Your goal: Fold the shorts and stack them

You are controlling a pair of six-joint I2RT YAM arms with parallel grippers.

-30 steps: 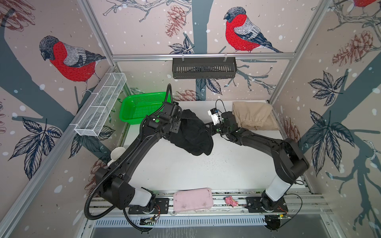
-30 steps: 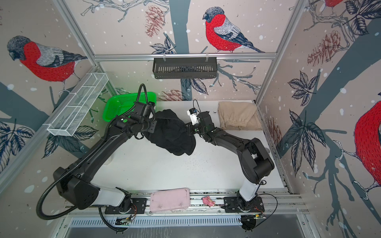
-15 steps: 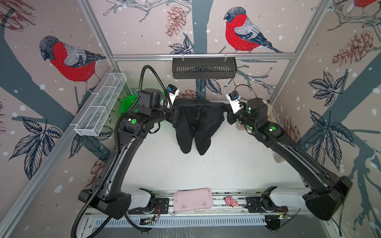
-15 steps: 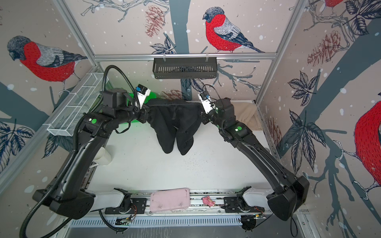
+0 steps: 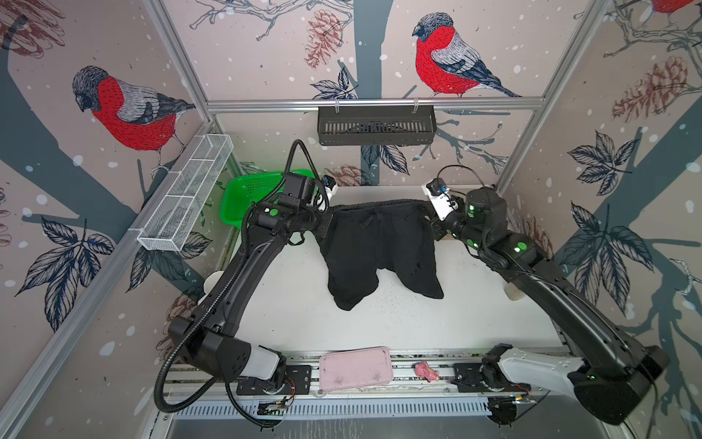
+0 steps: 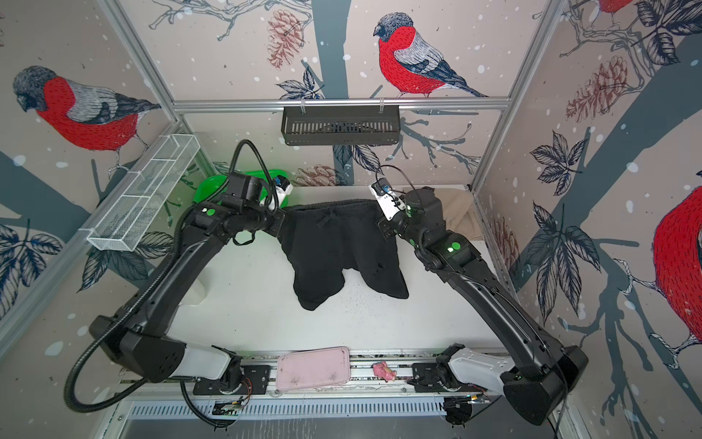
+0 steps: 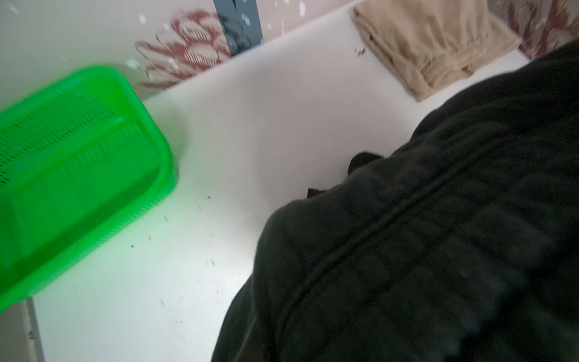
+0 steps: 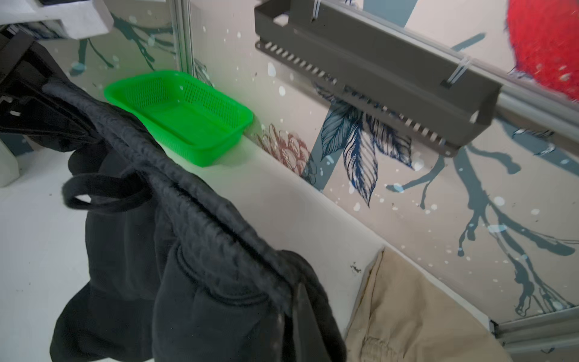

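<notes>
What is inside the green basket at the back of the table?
The green basket looks empty: only its bare mesh floor shows. In both top views the left arm covers part of it.

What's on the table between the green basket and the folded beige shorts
Nothing but bare white table lies between the green basket and the beige shorts, apart from dark lint specks. The left wrist view shows it; the black shorts hang nearer the camera.

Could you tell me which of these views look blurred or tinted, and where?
Left wrist view: motion-smeared, the green basket streaky, casting green onto the table; black shorts soft. Right wrist view: sharper, the near shorts blurred. Both top views: crisp, evenly lit.
</notes>
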